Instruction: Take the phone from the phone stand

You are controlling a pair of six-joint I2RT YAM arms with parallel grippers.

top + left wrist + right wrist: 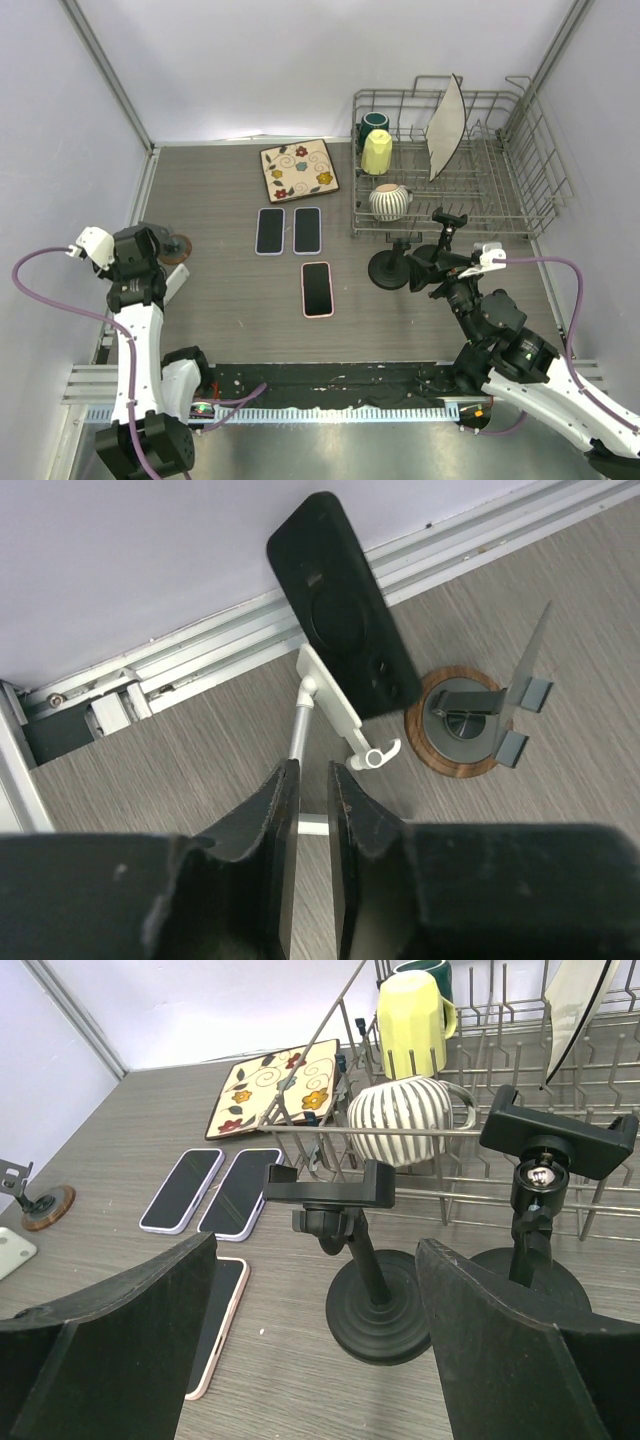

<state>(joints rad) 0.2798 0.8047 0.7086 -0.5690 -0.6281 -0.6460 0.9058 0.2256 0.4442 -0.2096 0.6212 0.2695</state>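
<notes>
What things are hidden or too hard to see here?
Top view: the left arm covers the black phone.
Left wrist view: the foot of the white stand sits behind the left gripper; whether the rod is gripped is unclear.
Right wrist view: the right gripper hides part of the pink phone; the top edge cuts the plate.

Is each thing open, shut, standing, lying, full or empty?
Black phone: resting on white stand.
Left gripper: nearly closed around that stand's rod.
Right gripper: open, empty.
Near black stand: upright, empty.
Far black stand: upright, empty.
Wooden-base stand: empty.
Pink-edged phone: lying flat.
Left purple-edged phone: flat.
Right purple-edged phone: flat.
Plate: on edge in rack.
</notes>
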